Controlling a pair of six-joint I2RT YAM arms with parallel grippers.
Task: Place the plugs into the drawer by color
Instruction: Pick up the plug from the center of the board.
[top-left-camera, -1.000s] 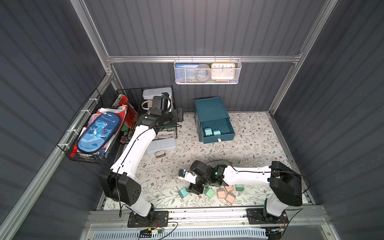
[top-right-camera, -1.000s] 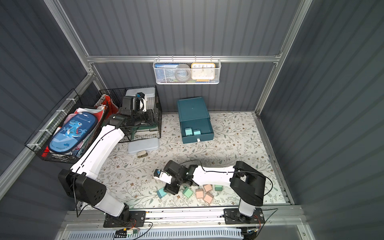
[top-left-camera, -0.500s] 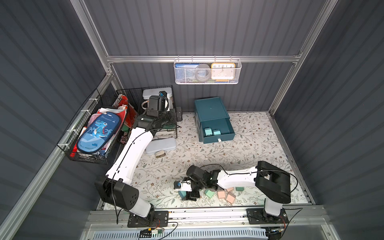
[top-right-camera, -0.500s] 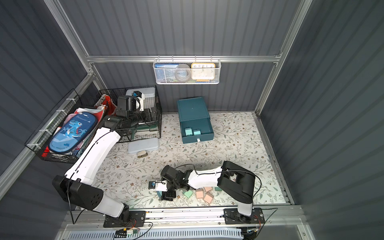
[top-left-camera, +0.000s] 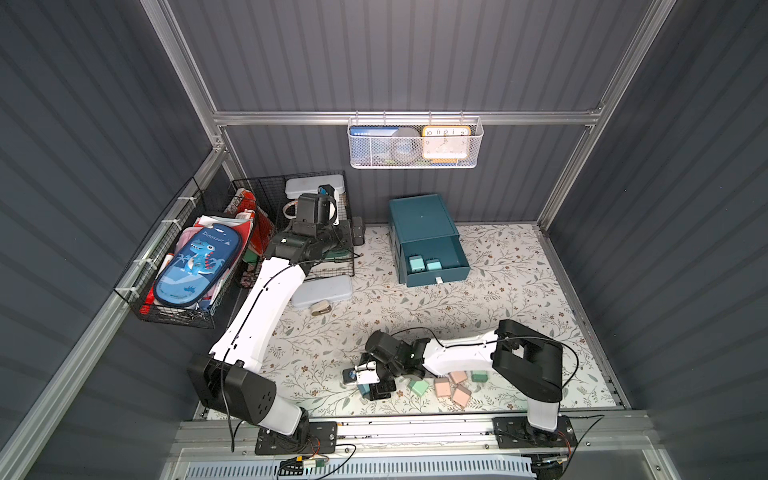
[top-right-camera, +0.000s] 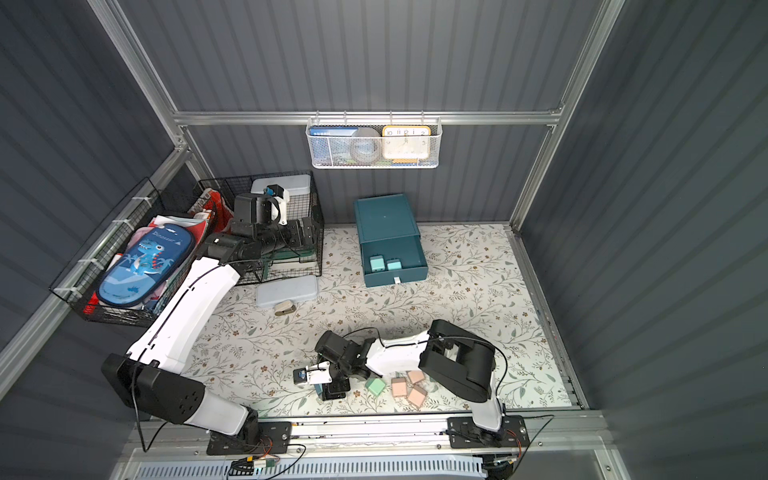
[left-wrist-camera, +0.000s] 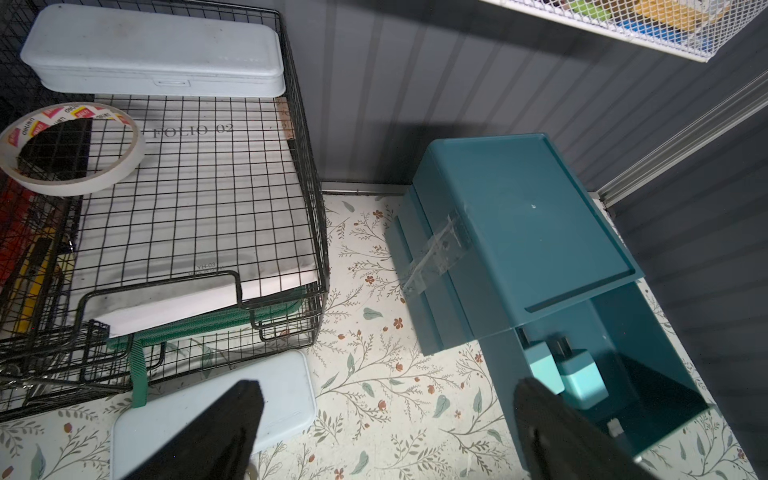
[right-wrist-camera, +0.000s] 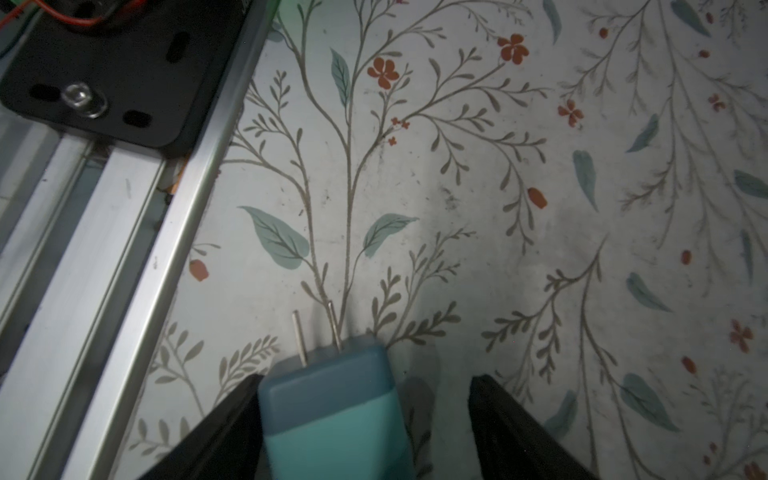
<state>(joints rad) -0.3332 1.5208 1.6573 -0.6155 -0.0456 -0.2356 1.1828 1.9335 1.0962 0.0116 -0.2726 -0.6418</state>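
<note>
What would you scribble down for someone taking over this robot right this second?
Left gripper: open, empty, by the wire rack.
Right gripper: open, low over the mat, a blue plug between its jaws, against one finger with a gap at the other.
Done: two pale blue plugs lie in the pulled-out drawer of the teal cabinet.
Left: that blue plug, three pink plugs and the two green plugs in view by the right arm. No other drawer is pulled out.
</note>
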